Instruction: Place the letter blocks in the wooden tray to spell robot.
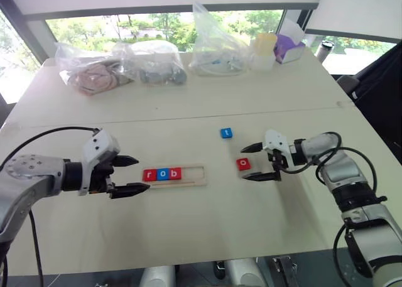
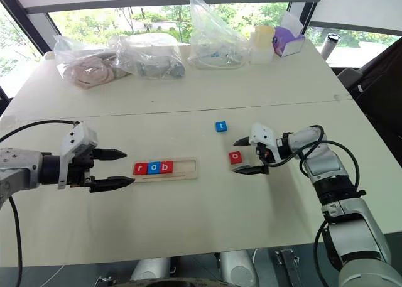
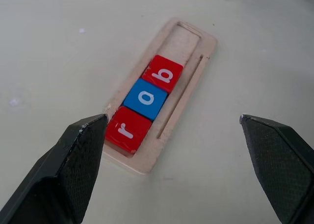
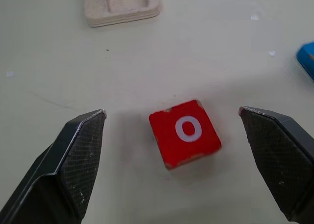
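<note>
Pale tabletop [image 1: 207, 105] under a bright window, plastic bags [image 1: 125, 67] and a cup [image 1: 264, 48] along the far edge; bag contents hard to make out.

From the head views: wooden tray [image 1: 191, 176] near the middle, holding red r block [image 1: 149, 174], blue o block [image 1: 162, 174] and red b block [image 1: 175, 173] side by side at its left end, right part bare. Left gripper [image 1: 130, 174] just beside the tray's left end, spread wide, empty. Right gripper [image 1: 262, 162] spread around the red o block [image 1: 243, 164], not touching. Blue t block [image 1: 226, 133] farther back, apart.

From the left wrist: black fingers [image 3: 73, 170] well apart, cut off below; one tip overlapping the r block's corner, contact unclear.

From the right wrist: red o block between parted fingers [image 4: 68, 165], clear of both; tray end and blue block cut off by the edges.
</note>
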`<state>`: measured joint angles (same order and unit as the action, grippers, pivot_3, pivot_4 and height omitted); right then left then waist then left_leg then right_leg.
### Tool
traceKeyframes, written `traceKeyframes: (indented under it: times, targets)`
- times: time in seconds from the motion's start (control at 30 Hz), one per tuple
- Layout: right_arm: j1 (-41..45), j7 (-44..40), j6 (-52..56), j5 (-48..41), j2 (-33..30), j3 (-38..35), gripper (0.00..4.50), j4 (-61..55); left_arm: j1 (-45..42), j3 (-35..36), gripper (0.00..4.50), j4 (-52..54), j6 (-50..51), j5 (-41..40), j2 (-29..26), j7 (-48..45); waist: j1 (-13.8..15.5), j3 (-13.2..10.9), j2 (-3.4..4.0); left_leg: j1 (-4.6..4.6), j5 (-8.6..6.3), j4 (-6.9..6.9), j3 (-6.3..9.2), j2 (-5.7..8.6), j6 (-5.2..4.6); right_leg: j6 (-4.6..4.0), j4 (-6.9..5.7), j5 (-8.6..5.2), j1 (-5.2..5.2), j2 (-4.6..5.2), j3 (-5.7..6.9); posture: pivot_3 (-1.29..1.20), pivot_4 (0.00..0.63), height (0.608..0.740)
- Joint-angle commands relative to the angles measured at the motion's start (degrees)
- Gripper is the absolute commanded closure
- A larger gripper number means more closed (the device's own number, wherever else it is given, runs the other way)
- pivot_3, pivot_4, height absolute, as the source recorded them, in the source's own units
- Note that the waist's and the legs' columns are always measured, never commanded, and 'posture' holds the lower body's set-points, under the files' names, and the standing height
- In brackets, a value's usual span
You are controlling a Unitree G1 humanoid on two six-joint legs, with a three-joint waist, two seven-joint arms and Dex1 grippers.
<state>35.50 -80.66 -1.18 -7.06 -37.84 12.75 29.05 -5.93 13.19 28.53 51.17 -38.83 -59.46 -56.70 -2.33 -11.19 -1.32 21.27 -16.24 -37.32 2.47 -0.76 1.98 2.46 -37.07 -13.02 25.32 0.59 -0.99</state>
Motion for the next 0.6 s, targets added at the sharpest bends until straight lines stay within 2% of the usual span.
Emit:
traceKeyframes:
  times: [0.03,0.2,0.3,0.4,0.5,0.6]
  targets:
    - [2.3,-0.2,-3.7,0.8,1.3,-0.5,0.83,5.4,0.4,2.9,0.00,1.6,0.3,-0.9,-0.4,1.1,-0.1,0.0,0.00,-0.01,0.00,-0.01,-0.03,0.01,0.00,-0.01,-0.01,0.00,0.00,0.01,-0.03,0.00,0.150,0.740]
    - [4.0,-0.5,-6.3,0.8,2.3,-1.0,3.24,8.8,1.3,3.8,0.00,1.3,0.0,-0.8,-1.0,1.2,-0.1,0.0,0.00,-0.07,0.00,0.00,-0.06,0.00,0.00,-0.04,-0.03,0.03,-0.02,-0.01,-0.06,0.00,0.150,0.740]
    - [4.1,1.0,2.3,-3.5,3.5,-2.9,3.29,-0.1,2.0,4.7,0.00,0.3,-0.3,-0.4,-1.9,0.6,-0.3,0.0,0.02,-0.07,0.00,0.01,-0.05,-0.01,0.00,-0.06,-0.05,0.05,-0.02,-0.01,-0.07,0.00,0.150,0.740]
    - [2.9,6.3,17.7,-9.9,6.6,-3.9,3.29,-17.9,3.2,4.1,0.00,-0.3,-1.4,0.6,-3.2,-0.6,-0.5,0.0,0.06,-0.10,0.00,0.02,-0.10,-0.07,0.00,-0.07,-0.15,0.06,0.04,-0.03,-0.12,0.00,0.150,0.740]
    - [1.8,12.9,23.9,-7.3,11.4,1.1,3.29,-28.8,3.6,2.0,0.00,0.4,-2.4,1.1,-4.5,-2.3,-0.2,0.0,0.08,-0.11,0.00,0.06,0.00,-0.15,0.01,-0.07,-0.21,0.05,0.08,-0.07,-0.13,0.00,0.150,0.740]
    - [1.8,17.7,27.0,-3.6,14.0,4.9,3.29,-31.6,2.6,1.3,0.00,0.6,-2.0,0.4,-4.4,-2.5,0.1,0.0,0.09,-0.08,0.00,0.08,0.09,-0.14,0.01,-0.04,-0.20,0.00,0.07,-0.07,-0.03,0.00,0.150,0.740]
